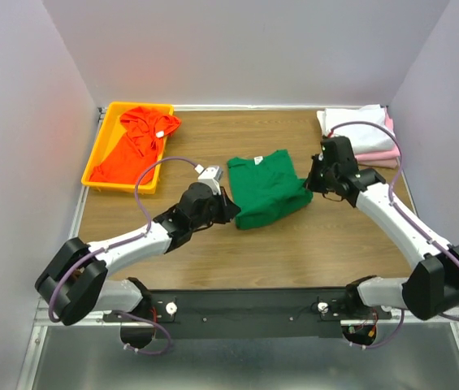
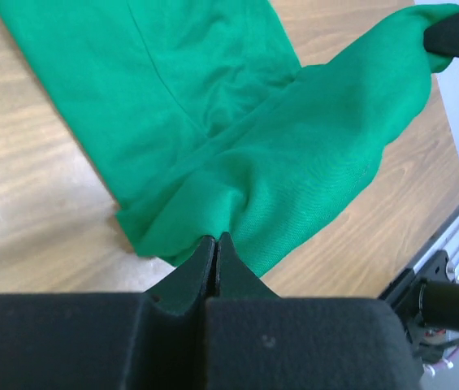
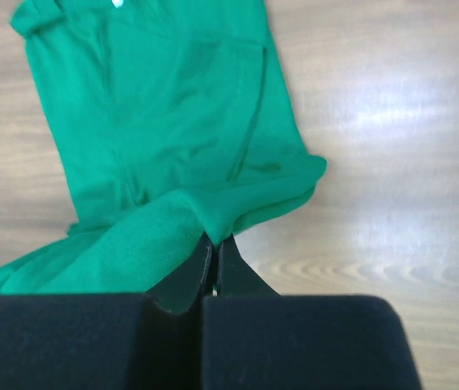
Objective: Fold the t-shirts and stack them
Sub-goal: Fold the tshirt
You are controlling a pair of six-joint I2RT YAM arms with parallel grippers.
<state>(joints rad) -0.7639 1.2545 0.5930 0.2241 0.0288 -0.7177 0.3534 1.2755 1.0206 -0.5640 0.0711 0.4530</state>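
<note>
The dark green t-shirt (image 1: 266,187) lies partly folded in the middle of the table. My left gripper (image 1: 227,210) is shut on its near left edge; the wrist view shows the cloth (image 2: 237,154) pinched at the fingertips. My right gripper (image 1: 310,180) is shut on its right edge, with the cloth (image 3: 172,162) bunched at the tips. The orange-red t-shirt (image 1: 136,145) with a white neck tag lies crumpled in the yellow tray (image 1: 99,180). The white t-shirt (image 1: 351,120) lies folded on the pink t-shirt (image 1: 379,156) at the back right.
The yellow tray stands at the back left by the table's left edge. The folded stack sits against the right wall. Bare wood shows in front of the green shirt. A metal rail (image 2: 448,244) runs along the table edge.
</note>
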